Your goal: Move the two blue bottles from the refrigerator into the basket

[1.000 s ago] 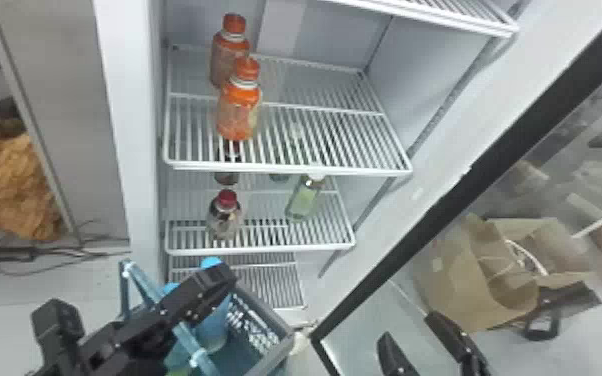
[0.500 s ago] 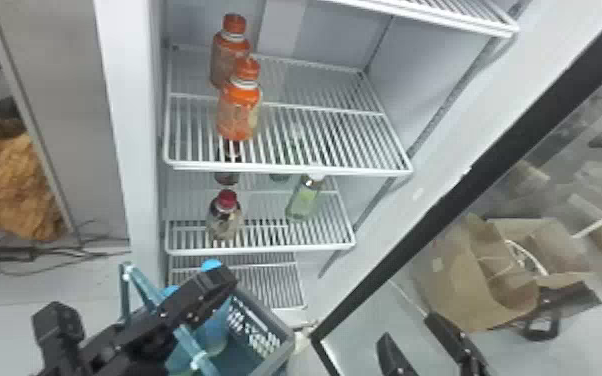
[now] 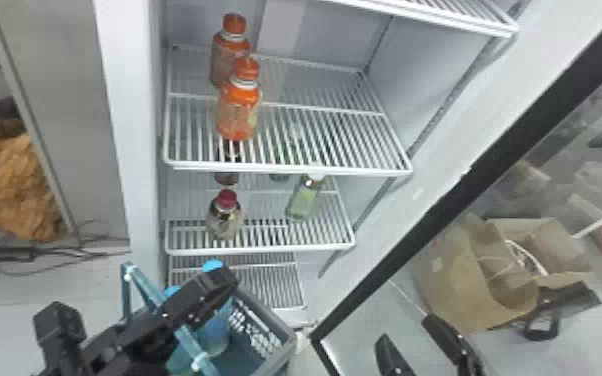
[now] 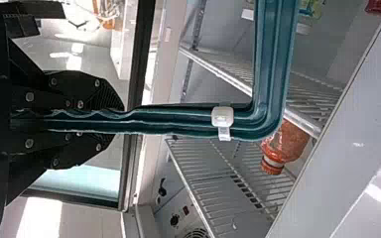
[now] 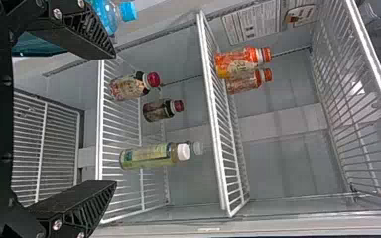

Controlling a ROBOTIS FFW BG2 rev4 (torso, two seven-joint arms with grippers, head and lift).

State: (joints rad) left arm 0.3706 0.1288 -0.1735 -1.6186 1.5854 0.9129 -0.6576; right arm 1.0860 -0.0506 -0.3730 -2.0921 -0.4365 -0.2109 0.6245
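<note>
Two blue bottles stand in the basket (image 3: 285, 345), low at the left of the head view; the nearer-to-fridge bottle (image 3: 215, 325) shows its cap, the other (image 3: 172, 290) is mostly behind the arm. My left gripper (image 3: 215, 287) is over the basket; in the left wrist view my left gripper (image 4: 119, 119) is shut on the basket's teal handle (image 4: 273, 64). My right gripper (image 3: 417, 345) is at the lower right by the fridge door. In the right wrist view my right gripper (image 5: 114, 119) stands open and holds nothing, with a blue bottle (image 5: 108, 17) beyond one finger.
Orange bottles (image 3: 240, 110) are on the upper fridge shelf (image 3: 315, 125). Dark red-capped bottles (image 3: 225, 220) and a green bottle (image 3: 305, 200) are on the shelf below. The open door's dark frame (image 3: 445, 200) slants along the right, with a cardboard box (image 3: 465, 280) beyond.
The basket has shifted slightly beneath my left gripper, and the blue bottles inside have moved a little with it. My right gripper has kept its place.
</note>
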